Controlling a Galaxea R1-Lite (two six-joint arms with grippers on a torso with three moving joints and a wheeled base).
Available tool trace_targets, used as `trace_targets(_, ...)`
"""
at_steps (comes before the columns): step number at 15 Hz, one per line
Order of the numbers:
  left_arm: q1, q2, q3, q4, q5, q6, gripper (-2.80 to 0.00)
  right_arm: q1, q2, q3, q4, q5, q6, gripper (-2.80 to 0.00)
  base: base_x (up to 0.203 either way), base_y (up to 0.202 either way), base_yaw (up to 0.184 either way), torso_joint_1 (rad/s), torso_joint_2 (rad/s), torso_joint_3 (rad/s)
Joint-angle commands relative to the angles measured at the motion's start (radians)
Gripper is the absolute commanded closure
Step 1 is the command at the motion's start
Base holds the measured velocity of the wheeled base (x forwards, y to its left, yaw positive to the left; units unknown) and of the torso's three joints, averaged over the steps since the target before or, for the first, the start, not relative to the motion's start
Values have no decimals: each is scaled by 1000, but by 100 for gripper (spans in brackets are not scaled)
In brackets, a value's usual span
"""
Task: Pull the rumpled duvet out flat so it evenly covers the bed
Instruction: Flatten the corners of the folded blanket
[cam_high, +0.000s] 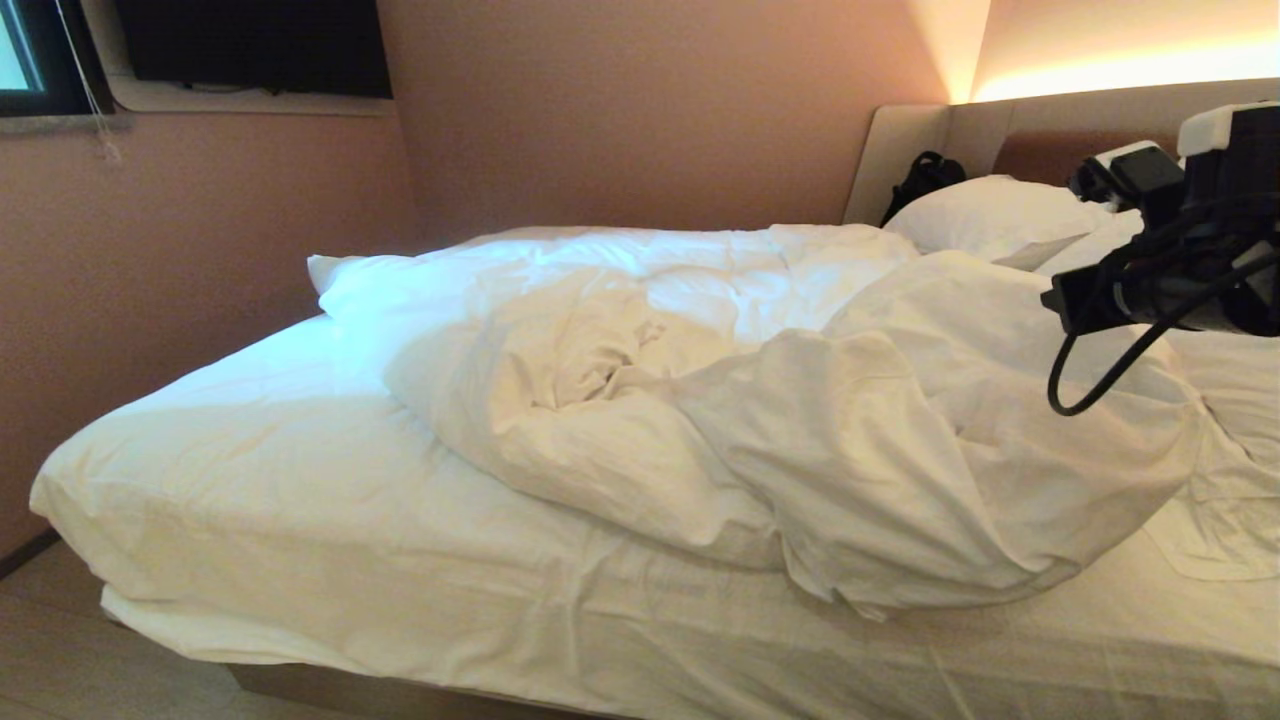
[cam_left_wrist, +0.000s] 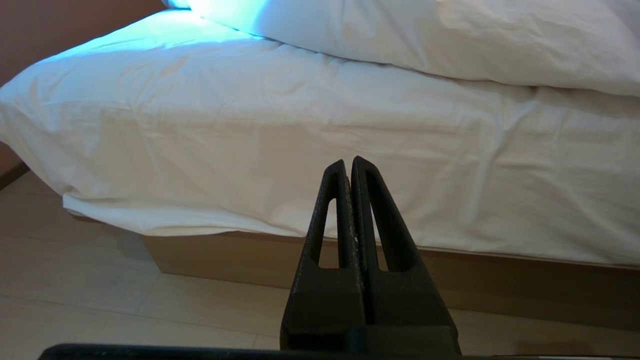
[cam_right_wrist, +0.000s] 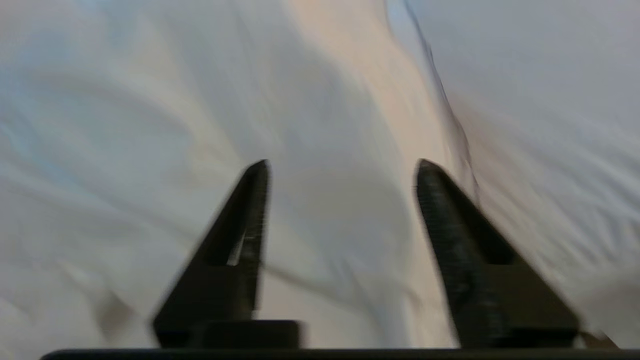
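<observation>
The white duvet (cam_high: 700, 400) lies bunched in a rumpled heap across the middle of the bed (cam_high: 250, 480), leaving the near side and foot of the white sheet bare. My right arm (cam_high: 1190, 250) hangs above the heap's right end, near the pillows. In the right wrist view, the right gripper (cam_right_wrist: 342, 165) is open over wrinkled white cloth (cam_right_wrist: 320, 100), with nothing between its fingers. My left gripper (cam_left_wrist: 348, 162) is shut and empty, low beside the bed, pointing at the mattress side (cam_left_wrist: 300, 150) below the duvet's edge (cam_left_wrist: 450, 35).
White pillows (cam_high: 990, 215) and a black bag (cam_high: 925, 180) rest against the padded headboard (cam_high: 1050, 130). A pink wall (cam_high: 200, 230) runs along the bed's far side and foot. The tan platform base (cam_left_wrist: 225, 255) stands on pale floor (cam_left_wrist: 100, 300).
</observation>
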Motion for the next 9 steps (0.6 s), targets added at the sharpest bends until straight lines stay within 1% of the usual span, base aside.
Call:
trace_targets(1, 0, 0, 0, 0, 0, 0, 0, 17, 50, -12, -180, 25, 10, 0, 0, 0, 0, 0, 0, 0)
trace_targets(4, 1, 0, 0, 0, 1, 0, 0, 24, 162, -94, -181, 47, 22, 0, 0, 0, 0, 0, 0, 0)
trace_targets(7, 1, 0, 0, 0, 1, 0, 0, 33, 297, -215, -174, 47, 70, 0, 0, 0, 0, 0, 0, 0)
trace_targets(9, 0, 0, 0, 0, 0, 0, 0, 50, 362, -270, -168, 45, 97, 0, 0, 0, 0, 0, 0, 0)
